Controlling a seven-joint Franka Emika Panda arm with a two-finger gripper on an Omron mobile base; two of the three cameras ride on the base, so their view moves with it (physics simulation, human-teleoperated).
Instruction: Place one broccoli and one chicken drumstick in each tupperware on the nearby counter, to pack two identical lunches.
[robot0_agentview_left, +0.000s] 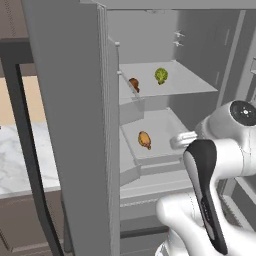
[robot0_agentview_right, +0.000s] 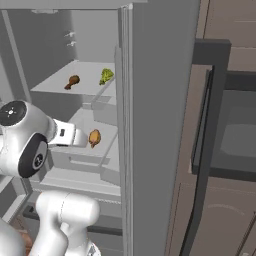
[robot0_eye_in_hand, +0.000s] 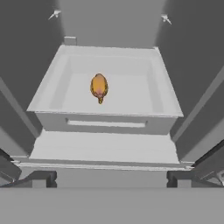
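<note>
At far left in the left base view, one white marble tabletop (robot0_agentview_left: 20, 155) with grey veins sits over dark brown cabinet doors. Right of it stands one open grey refrigerator door (robot0_agentview_left: 75, 125), and past that the grey refrigerator interior (robot0_agentview_left: 210, 45).

Items counted inside: two chicken drumsticks and one broccoli floret. On the upper grey shelf (robot0_agentview_left: 185, 82) lie one darker brown chicken drumstick (robot0_agentview_left: 134, 84) to the left and one bumpy green broccoli floret (robot0_agentview_left: 161, 75) to the right, apart from each other. Below, one pale grey open drawer (robot0_agentview_left: 160, 125) holds one golden-orange chicken drumstick (robot0_agentview_left: 144, 140), lying alone near its middle.

In the hand view the golden-orange piece sits centred in the drawer, ahead of the two dark fingertips (robot0_eye_in_hand: 41, 178), which stand at the two lower corners. The white arm's hand (robot0_eye_in_hand: 112, 179) is spread fully wide and holds nothing; it is short of the drawer's front edge.

At right in the right base view, one dark built-in oven (robot0_agentview_right: 225, 130) is set in brown cabinetry.
</note>
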